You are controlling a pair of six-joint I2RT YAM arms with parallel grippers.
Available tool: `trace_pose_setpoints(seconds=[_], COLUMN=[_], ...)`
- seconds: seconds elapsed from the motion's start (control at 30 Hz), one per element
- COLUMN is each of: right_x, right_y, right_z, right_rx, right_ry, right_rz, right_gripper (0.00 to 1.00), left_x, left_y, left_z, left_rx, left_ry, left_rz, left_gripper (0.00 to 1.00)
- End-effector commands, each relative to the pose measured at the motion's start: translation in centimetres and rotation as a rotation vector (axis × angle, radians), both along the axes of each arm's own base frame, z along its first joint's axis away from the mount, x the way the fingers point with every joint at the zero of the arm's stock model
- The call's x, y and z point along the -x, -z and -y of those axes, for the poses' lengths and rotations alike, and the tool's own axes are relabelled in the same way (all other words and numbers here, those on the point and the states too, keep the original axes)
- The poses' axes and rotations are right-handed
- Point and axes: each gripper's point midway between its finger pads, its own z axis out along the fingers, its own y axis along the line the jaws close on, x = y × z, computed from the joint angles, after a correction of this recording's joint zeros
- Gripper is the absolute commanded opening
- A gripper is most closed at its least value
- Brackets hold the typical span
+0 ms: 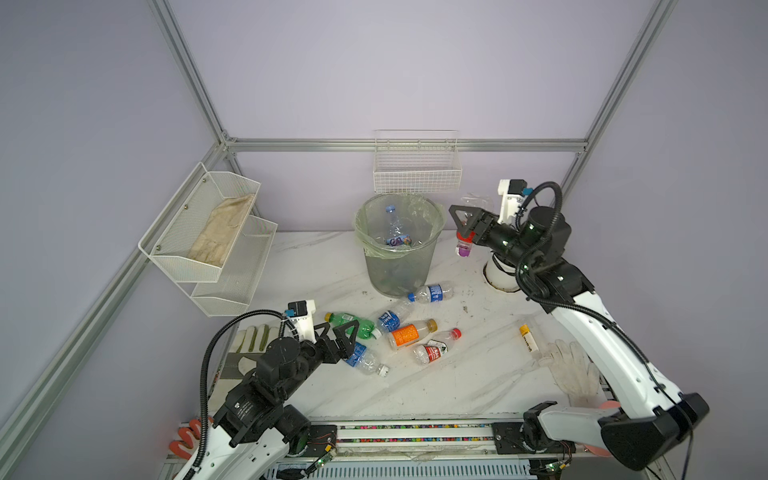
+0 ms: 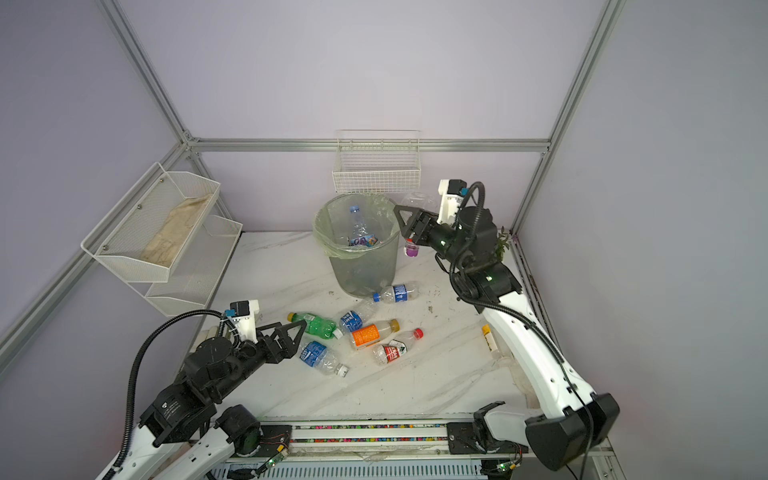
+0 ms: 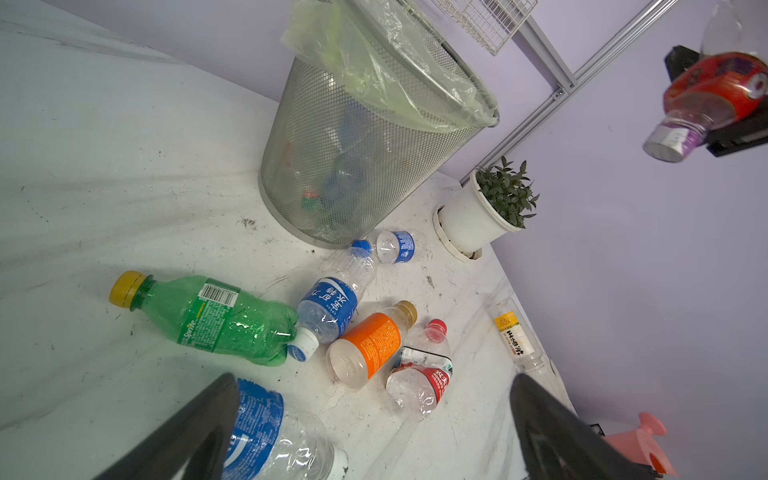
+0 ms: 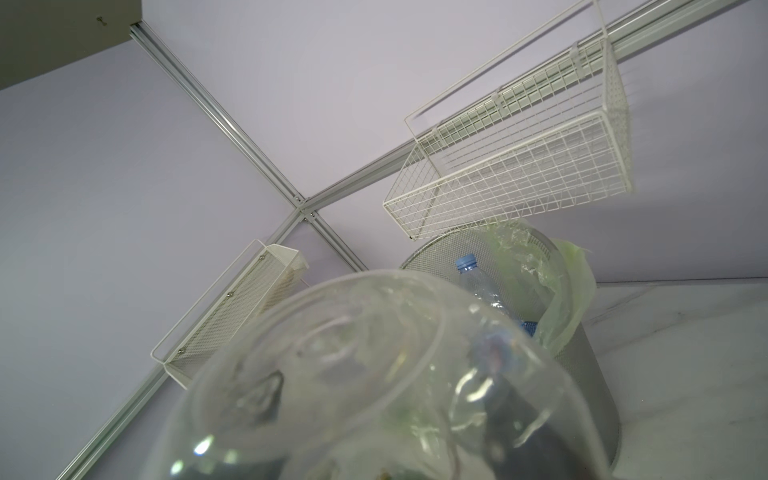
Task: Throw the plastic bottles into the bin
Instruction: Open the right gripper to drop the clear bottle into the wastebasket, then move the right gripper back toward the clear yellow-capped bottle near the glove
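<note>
Red-labelled bottle (image 1: 464,242) hangs cap-down, clamped in my right gripper (image 1: 468,227) just beside the bin (image 1: 395,274) rim, not yet over it. My left gripper (image 1: 336,331) hovers fully open above a blue-labelled bottle (image 1: 362,360) on the table (image 1: 457,374), staged for pickup.

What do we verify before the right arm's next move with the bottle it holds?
1. Grip: right gripper clamped on the red-label bottle, cap down: ok.
2. Bottle above the bin opening: not ok. In both top views it hangs beside the rim, outside it.
3. Room in the bin: ok, it looks far from full.
4. Left gripper out of the drop path: ok. It is open, high over the blue-label bottle, well away from the bin.
5. Right arm's clearance over the potted plant: ok.
</note>
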Motion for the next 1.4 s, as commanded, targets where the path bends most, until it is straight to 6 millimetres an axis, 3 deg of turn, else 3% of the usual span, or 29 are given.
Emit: trace_pose_setpoints(seconds=[0.0,0.07,0.1,0.17,0.23,0.43,0.7,1.13,1.37], right_x=[-4.0,-6.2,-7.2,-8.4,-8.3,-4.5,-1.0,2.9,3.2], right_y=[1.0,1.8,2.7,3.7,3.7,0.0,-0.7,2.4,8.2], right_z=[-2.8,-5.3,-6.0,-7.0,-7.0,-4.6,-1.0,5.9,8.7], right_rx=[0.024,0.062,0.088,0.137,0.188,0.103,0.099,0.124,0.216], right_ry=[0.007,-0.024,-0.016,-0.018,0.013,0.051,0.13,0.356,0.469], right_rz=[-0.052,-0.084,-0.11,-0.153,-0.161,-0.05,-0.037,-0.102,-0.266], right_gripper=[0.36,0.8,0.97,0.97,0.97,0.97,0.97,0.97,0.97], left_x=[0.2,0.4,0.5,0.7,0.9,1.0,0.3,0.5,0.3], left_y=[0.0,-0.3,-0.4,-0.6,-0.9,-0.6,-0.6,0.7,1.3], left_z=[0.5,0.4,0.3,0.0,-0.3,-0.7,0.1,0.6,1.0], left_rx=[0.03,0.035,0.036,0.039,0.041,0.029,0.005,0.008,-0.002], left_ry=[0.022,0.021,0.019,0.013,0.009,-0.008,0.011,0.033,0.044], left_rz=[0.005,0.006,0.006,0.011,0.015,0.012,-0.011,-0.042,-0.06], left_gripper=[1.0,1.0,1.0,1.0,1.0,1.0,1.0,1.0,1.0])
